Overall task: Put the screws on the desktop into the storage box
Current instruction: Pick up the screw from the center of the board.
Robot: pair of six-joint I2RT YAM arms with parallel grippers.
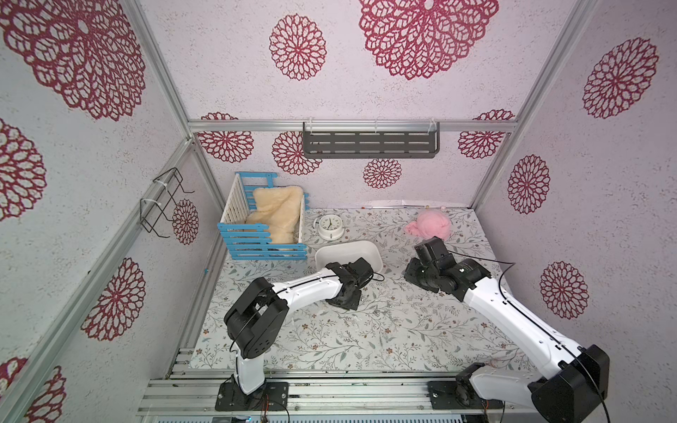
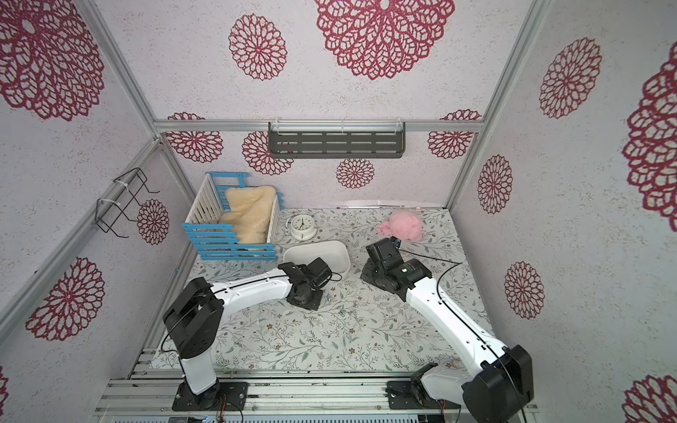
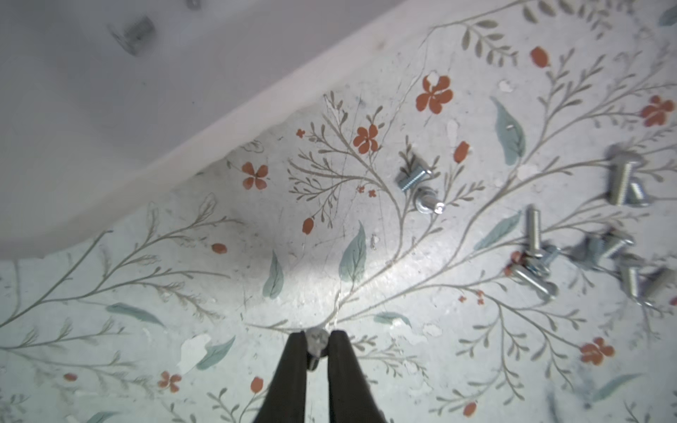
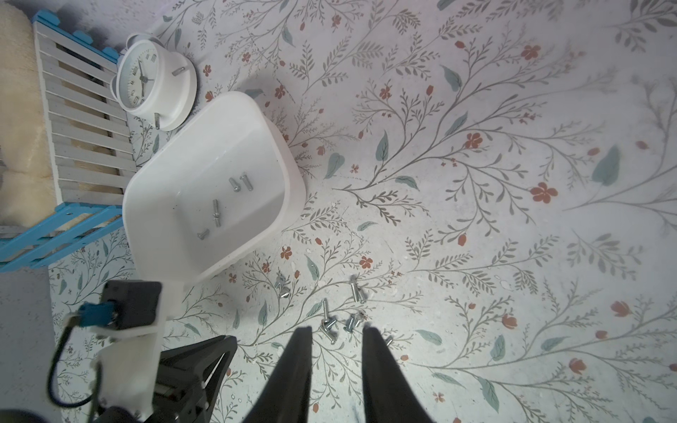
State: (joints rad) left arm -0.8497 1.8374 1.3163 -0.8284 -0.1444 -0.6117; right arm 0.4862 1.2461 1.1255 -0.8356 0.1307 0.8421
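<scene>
My left gripper (image 3: 317,338) is shut on one small silver screw (image 3: 317,344), pinched by the head between the black fingertips low over the desktop (image 1: 329,340). It hangs just in front of the white storage box (image 1: 348,252), whose wall (image 3: 110,128) fills one corner of the left wrist view. Several screws (image 4: 216,214) lie inside the box. More loose screws (image 3: 542,256) lie in a scatter on the desktop to the gripper's right, also seen in the right wrist view as a cluster (image 4: 340,322). My right gripper (image 4: 337,329) hovers open above that cluster, holding nothing.
A blue-and-white slatted crate (image 1: 263,227) with cream fleece stands at the back left, close to the box. A round white clock (image 1: 329,227) sits behind the box. A pink cloth (image 1: 432,225) lies at the back right. A grey shelf (image 1: 370,143) hangs on the back wall.
</scene>
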